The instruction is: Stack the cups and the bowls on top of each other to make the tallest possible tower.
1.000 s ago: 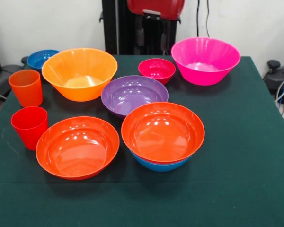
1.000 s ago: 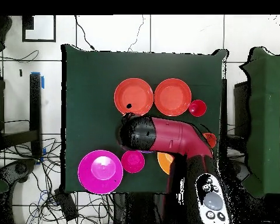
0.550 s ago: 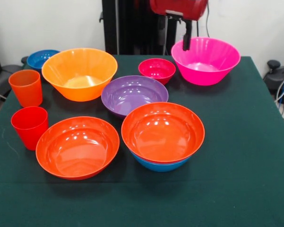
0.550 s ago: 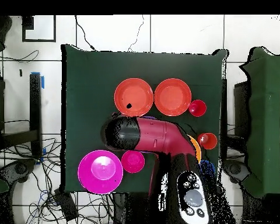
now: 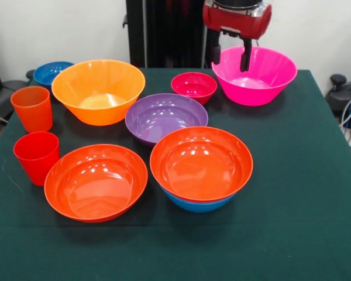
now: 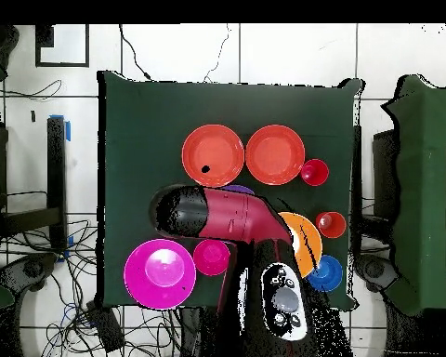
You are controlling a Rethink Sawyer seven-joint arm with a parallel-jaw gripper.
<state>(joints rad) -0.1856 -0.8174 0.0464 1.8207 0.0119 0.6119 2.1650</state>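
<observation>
Front view: tool (image 5: 230, 58), fingers apart, hangs in front of the glossy round pink bowl.

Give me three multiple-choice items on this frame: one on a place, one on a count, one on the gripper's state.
1. What does the blue bowl at the front of the table hold?
A. a red-orange bowl
B. the purple bowl
C. nothing

2. How many cups stand on the table?
A. one
B. two
C. four

3. How is the gripper?
A. shut on the pink bowl
B. shut on a cup
C. open, holding nothing

Answers:
1 A: a red-orange bowl sits nested in the blue one, whose rim shows beneath it.
2 B: an orange cup and a red cup stand side by side at the table's edge.
3 C: its two fingers hang apart in front of the pink bowl, with nothing between them.
</observation>
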